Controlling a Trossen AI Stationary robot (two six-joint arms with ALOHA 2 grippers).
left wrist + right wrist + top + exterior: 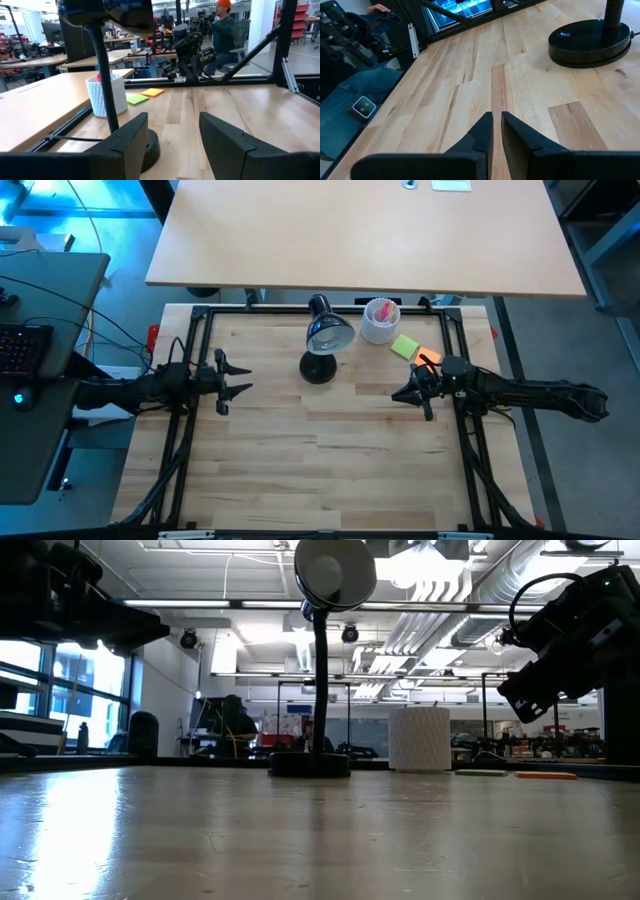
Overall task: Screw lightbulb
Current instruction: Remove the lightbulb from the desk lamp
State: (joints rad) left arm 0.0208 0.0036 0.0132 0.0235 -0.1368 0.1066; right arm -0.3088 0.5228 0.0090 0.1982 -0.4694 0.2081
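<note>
A black desk lamp stands mid-table on its round base, its head on a bent stem. I see no small white lightbulb in any view. My left gripper is open and empty, hovering left of the lamp base; in the left wrist view its fingers point toward the lamp base. My right gripper is shut and empty, hovering right of the lamp base; in the right wrist view it points over bare wood, with the lamp base farther off.
A white ribbed cup with something pink inside stands behind and to the right of the lamp. A green note and an orange one lie beside it. A black frame borders the table. People sit beyond the table.
</note>
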